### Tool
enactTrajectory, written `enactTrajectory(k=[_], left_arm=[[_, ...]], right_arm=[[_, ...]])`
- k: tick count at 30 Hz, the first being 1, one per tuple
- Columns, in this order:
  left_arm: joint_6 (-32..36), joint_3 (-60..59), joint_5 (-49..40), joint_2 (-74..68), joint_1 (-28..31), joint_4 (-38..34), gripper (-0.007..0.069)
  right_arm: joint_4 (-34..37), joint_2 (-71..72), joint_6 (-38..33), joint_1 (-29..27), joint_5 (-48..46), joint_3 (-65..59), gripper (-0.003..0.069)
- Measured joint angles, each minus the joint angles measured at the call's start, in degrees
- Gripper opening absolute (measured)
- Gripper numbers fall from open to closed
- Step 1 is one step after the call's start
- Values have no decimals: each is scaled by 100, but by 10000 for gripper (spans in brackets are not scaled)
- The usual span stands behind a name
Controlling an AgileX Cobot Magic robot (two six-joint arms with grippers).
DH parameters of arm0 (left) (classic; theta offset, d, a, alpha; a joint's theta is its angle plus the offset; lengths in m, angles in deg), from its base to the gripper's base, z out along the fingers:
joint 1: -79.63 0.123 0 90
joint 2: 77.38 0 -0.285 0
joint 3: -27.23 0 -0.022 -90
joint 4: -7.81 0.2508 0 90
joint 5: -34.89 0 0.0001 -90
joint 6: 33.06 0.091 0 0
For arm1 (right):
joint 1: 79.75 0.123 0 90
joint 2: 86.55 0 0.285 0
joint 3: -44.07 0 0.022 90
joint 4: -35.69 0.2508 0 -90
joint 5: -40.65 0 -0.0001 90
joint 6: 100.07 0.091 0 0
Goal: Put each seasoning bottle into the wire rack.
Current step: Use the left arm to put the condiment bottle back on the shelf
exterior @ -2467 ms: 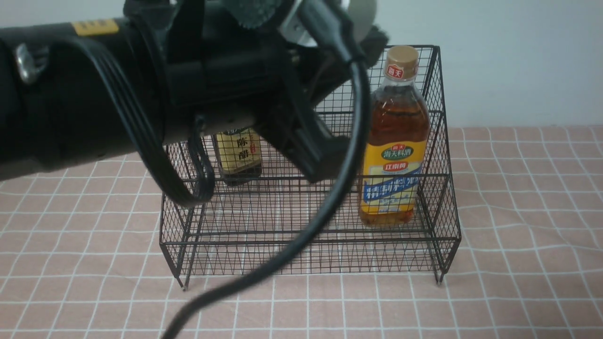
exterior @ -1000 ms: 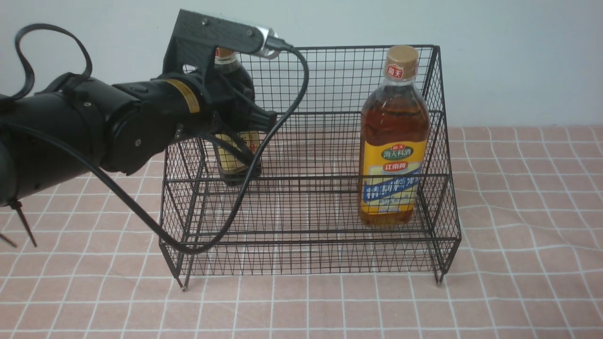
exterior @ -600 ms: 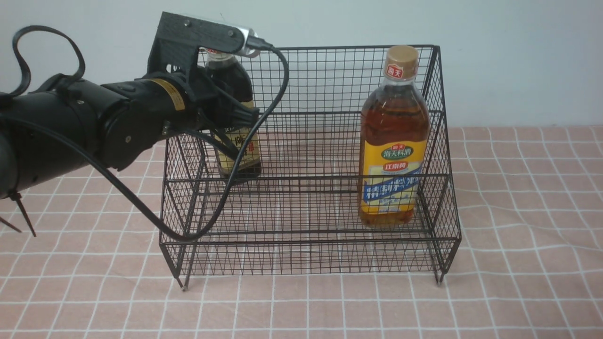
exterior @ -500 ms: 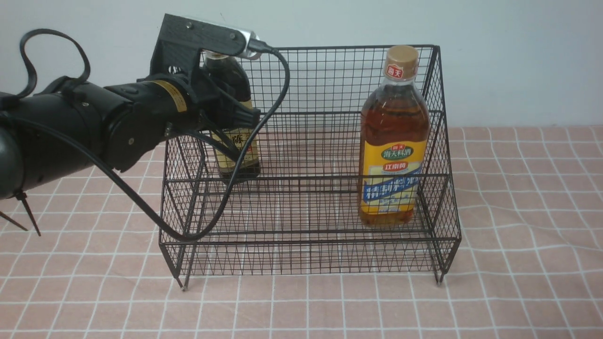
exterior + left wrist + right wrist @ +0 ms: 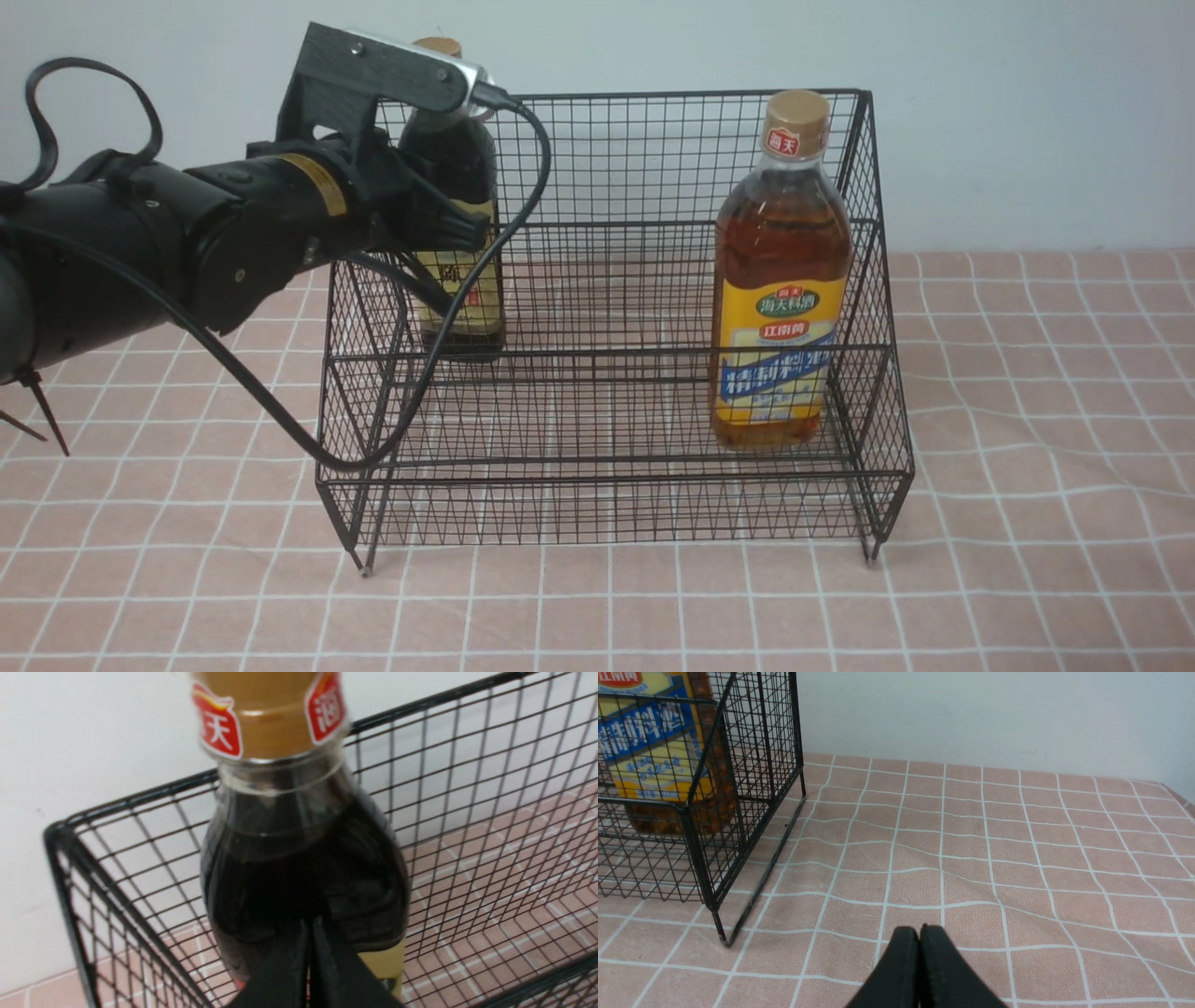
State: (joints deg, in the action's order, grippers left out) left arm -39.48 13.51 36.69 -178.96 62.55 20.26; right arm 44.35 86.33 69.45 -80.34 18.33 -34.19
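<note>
Already both seasoning bottles stand upright inside the wire rack (image 5: 616,373): the dark bottle (image 5: 457,233) on the upper tier at the left, against the tall back, and the amber bottle (image 5: 782,280) on the lower tier at the right, well apart from it. The left pincer (image 5: 310,961) sits just in front of the dark bottle's shoulder with its fingers pressed together and nothing between them; it holds nothing. The right pincer (image 5: 919,970) is likewise closed and empty, low over the checked cloth of the table (image 5: 1017,858) beside the rack.

Both bottles look nearly full, so I judge them fairly heavy and top-steady only while upright. The clear plastic walls are smooth and probably give a little under pressure. The labelled waist seems the surest place to grip; the gold cap (image 5: 266,714) is narrow and would let the bottle swing.
</note>
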Motion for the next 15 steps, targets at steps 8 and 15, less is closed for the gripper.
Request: enactTrajectory(k=[8,15], left_arm=[[-12,0,-59,0,14,13,-7],[-45,0,-840,318,-139,13,-7]], right_arm=[[0,0,0,0,0,0,-14],[0,0,0,0,0,0,-14]])
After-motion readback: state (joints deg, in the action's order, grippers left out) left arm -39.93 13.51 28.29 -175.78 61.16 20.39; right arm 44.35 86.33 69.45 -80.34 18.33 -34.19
